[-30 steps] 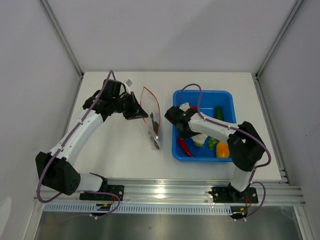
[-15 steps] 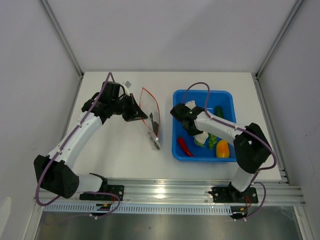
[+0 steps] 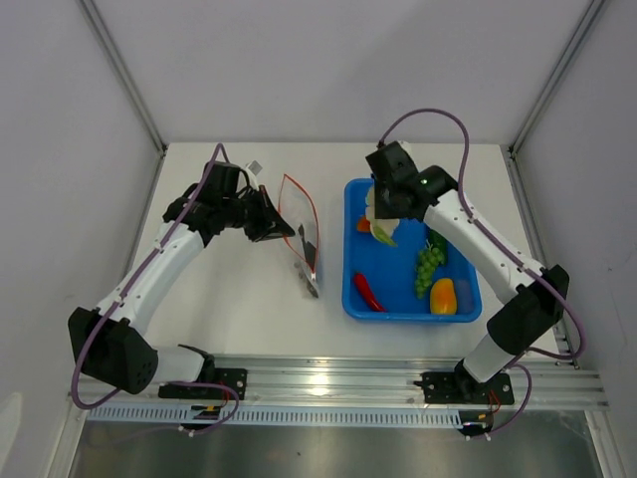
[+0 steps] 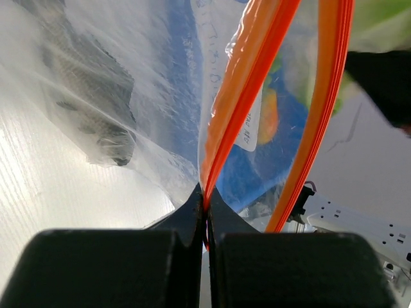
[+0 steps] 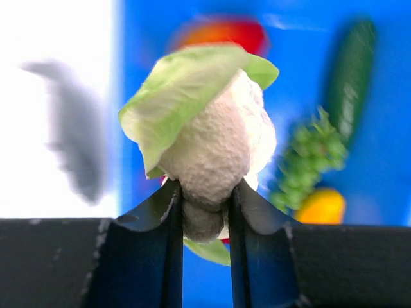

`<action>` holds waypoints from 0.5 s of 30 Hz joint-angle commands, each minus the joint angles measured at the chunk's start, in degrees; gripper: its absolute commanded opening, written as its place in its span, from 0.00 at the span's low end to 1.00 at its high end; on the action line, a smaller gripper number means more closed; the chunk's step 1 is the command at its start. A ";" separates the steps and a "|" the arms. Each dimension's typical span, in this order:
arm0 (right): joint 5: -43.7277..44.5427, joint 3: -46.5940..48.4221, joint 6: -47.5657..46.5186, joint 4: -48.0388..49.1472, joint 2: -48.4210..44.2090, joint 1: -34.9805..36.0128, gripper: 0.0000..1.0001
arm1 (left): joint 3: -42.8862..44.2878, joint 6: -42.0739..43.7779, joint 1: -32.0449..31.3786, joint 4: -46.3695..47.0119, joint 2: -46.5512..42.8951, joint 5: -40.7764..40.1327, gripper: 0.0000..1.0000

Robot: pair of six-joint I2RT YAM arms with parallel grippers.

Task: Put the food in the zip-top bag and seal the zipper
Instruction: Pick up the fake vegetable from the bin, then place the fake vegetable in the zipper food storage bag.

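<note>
Gripping the white cauliflower (image 5: 212,144) by its base, the right tool (image 5: 204,196) holds it over the far left corner of the blue tray (image 3: 410,183). Inside the tray lie the red chili (image 3: 367,291) at its near left, the green grapes (image 3: 428,265) near its middle, the orange-yellow pepper (image 3: 444,297) at its near right. Left of the tray, the zip-top bag (image 3: 302,237) stands on the worktop (image 3: 229,319) with its mouth gaping; the left tool (image 4: 207,206) is clamped on the zipper (image 4: 239,96) at the edge farther from the tray.
</note>
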 commanded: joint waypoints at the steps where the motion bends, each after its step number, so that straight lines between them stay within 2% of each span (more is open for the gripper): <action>1: -8.09 9.48 0.47 -0.62 -2.73 0.27 0.00 | 1.35 -0.49 0.26 1.25 0.45 1.64 0.01; 9: -15.67 17.84 2.06 9.30 -5.63 3.17 0.00 | 2.66 -0.58 0.18 1.43 1.77 2.25 0.01; 15: -21.81 17.50 1.71 16.60 -5.98 6.94 0.00 | 4.42 -0.75 0.00 1.25 2.74 2.34 0.01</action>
